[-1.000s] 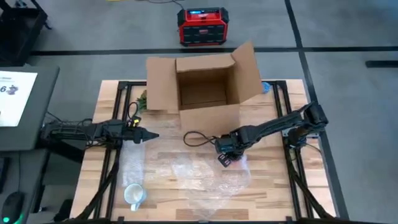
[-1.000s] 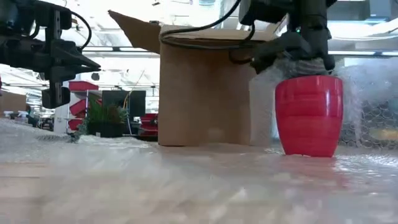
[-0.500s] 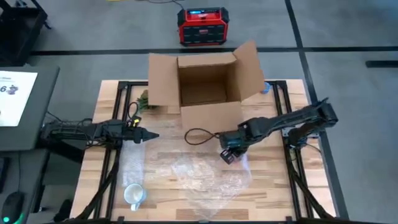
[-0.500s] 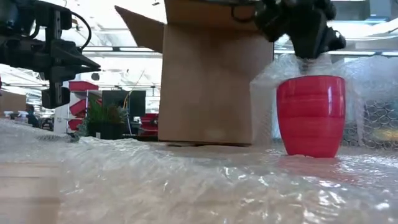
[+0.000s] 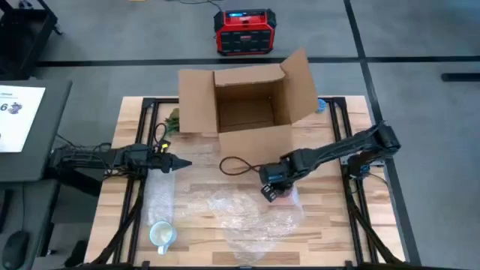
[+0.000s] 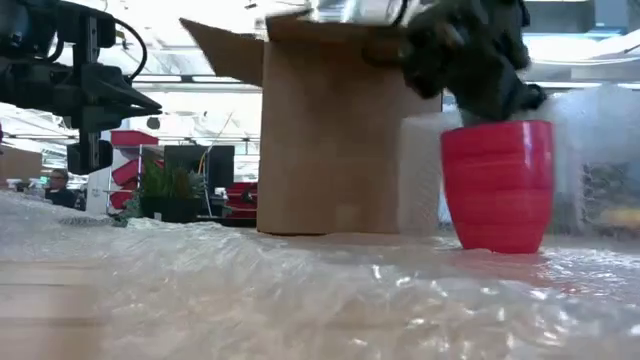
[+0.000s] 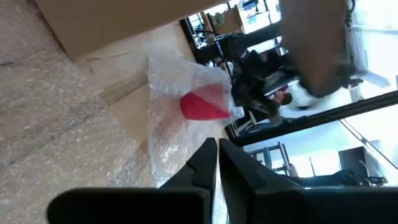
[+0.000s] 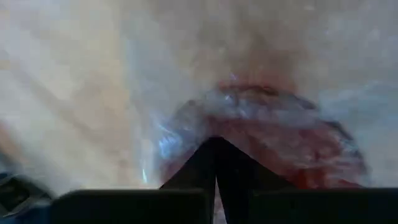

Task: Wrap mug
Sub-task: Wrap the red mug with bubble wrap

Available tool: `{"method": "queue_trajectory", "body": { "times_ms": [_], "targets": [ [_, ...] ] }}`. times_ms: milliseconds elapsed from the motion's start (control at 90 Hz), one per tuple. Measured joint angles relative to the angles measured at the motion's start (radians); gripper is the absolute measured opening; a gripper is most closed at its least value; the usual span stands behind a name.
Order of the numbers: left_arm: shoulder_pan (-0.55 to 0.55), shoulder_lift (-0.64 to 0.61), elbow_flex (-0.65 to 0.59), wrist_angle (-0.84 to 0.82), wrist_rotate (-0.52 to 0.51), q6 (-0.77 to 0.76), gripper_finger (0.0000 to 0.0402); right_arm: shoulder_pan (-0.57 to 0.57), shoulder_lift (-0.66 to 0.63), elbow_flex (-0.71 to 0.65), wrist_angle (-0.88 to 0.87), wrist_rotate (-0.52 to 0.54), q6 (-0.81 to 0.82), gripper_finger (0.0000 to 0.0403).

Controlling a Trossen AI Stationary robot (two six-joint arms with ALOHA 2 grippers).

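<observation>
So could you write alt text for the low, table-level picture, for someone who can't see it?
A red mug stands upright on bubble wrap, with the right hand just above its rim and wrap raised behind it. A brown cardboard box stands behind, and the left hand waits off to one side.

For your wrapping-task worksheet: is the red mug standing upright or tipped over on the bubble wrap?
Upright. In the low view the red mug stands on its base on the bubble wrap, rim level on top, with the right end effector just above it.

Left gripper, fingers closed, pointing over bubble wrap toward a red mug beside a cardboard box.
</observation>
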Motion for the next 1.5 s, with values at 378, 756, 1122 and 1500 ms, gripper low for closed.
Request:
{"method": "queue_trajectory", "body": {
  "times_ms": [378,756,1122,1500],
  "targets": [
    [0.0,0.0,0.0,0.0,0.0,-0.001,0.0,0.016,0.067,-0.066,0.057,-0.026,-0.023,0.0001],
    [0.0,0.0,0.0,0.0,0.0,0.002,0.0,0.013,-0.061,0.103,-0.139,-0.038,-0.077,0.0],
    [0.0,0.0,0.0,0.0,0.0,0.015,0.0,0.133,-0.151,0.129,-0.131,-0.023,-0.436,0.0081],
    [0.0,0.0,0.0,0.0,0.0,0.008,0.0,0.135,0.048,0.129,-0.133,0.115,-0.425,0.0253]
  ]
}}
